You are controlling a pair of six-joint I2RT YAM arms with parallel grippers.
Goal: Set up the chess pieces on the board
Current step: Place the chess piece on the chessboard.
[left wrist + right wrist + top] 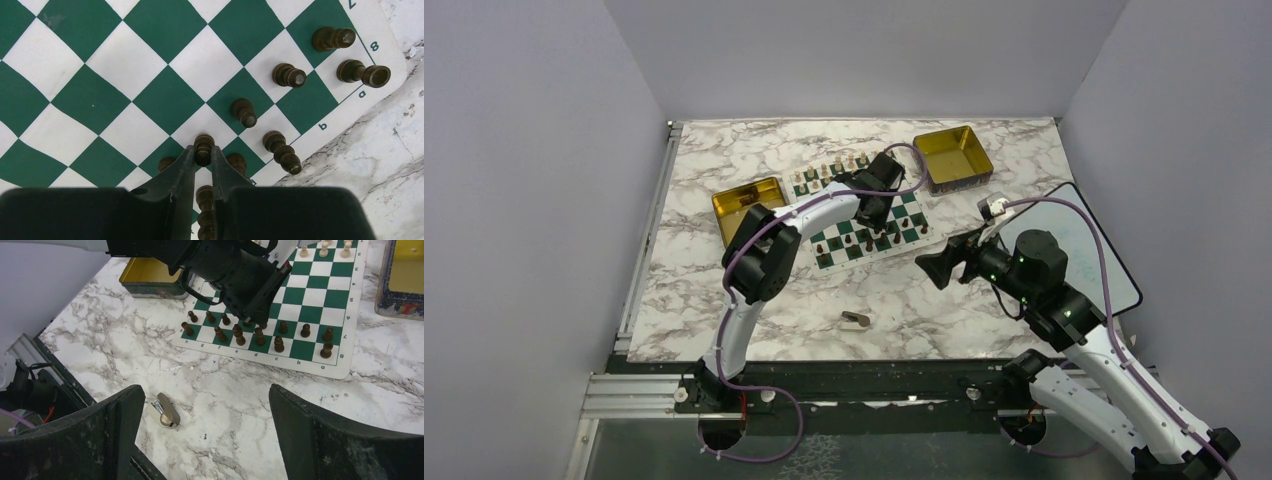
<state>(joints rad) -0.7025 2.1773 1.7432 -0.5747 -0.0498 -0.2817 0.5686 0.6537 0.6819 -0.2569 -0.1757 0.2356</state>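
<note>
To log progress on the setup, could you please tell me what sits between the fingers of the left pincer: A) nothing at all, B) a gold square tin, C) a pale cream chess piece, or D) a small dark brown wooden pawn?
D: the left wrist view shows the left pincer with its fingers closed around the small dark brown wooden pawn on the green-and-white checked board.

The left arm (734, 332) and right arm (1124, 395) are made of white tubes with fat black round joints. A thin purple cable (759, 458) runs along each. The right arm has tiny green lights (1022, 262). The left gripper (203, 149) has thin black fingers; the right gripper (204, 390) has wide, scuffed black ones.
</note>
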